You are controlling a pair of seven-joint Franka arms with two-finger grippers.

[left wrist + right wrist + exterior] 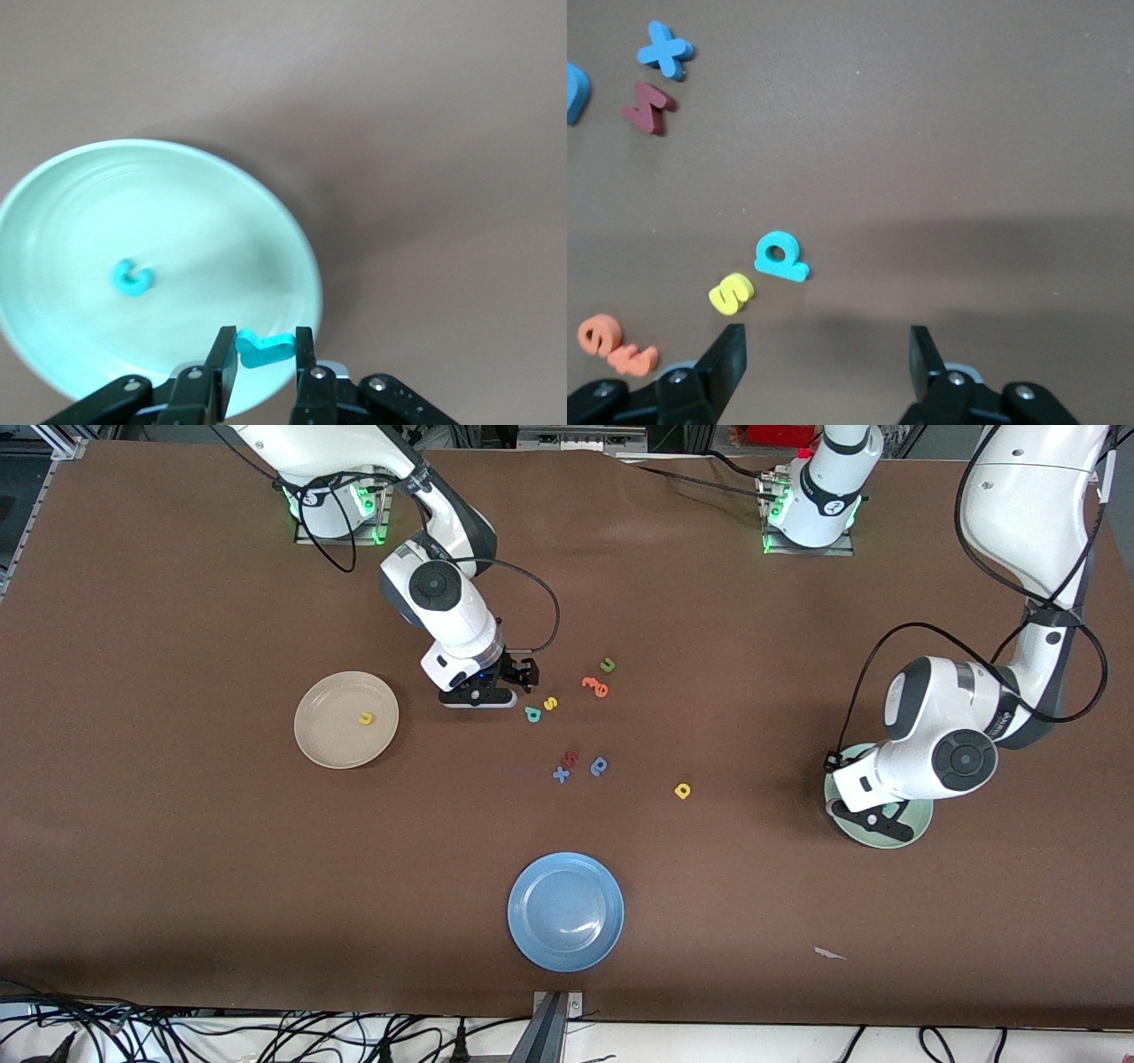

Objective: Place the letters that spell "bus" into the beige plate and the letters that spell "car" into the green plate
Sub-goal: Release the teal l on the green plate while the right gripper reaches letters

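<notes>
My left gripper (877, 821) hangs over the green plate (919, 822), shut on the teal "r" (264, 348), which sits between its fingers above the plate's rim (266, 204). The teal "c" (133, 277) lies in that plate. On the beige plate (332, 737) lies the yellow "u" (365, 718). My right gripper (524, 675) is open and holds nothing; it is low over the table beside the teal "b" (532, 714) and the yellow "s" (550, 703), which also show as the "b" (780, 256) and the "s" (732, 293). The yellow "a" (682, 790) lies alone toward the green plate.
Orange letters (595, 685) and a green "u" (608, 664) lie just past the "s". A dark red letter (571, 758), a blue "x" (561, 774) and a darker blue letter (599, 766) lie nearer the camera. A blue plate (565, 911) sits nearest the camera.
</notes>
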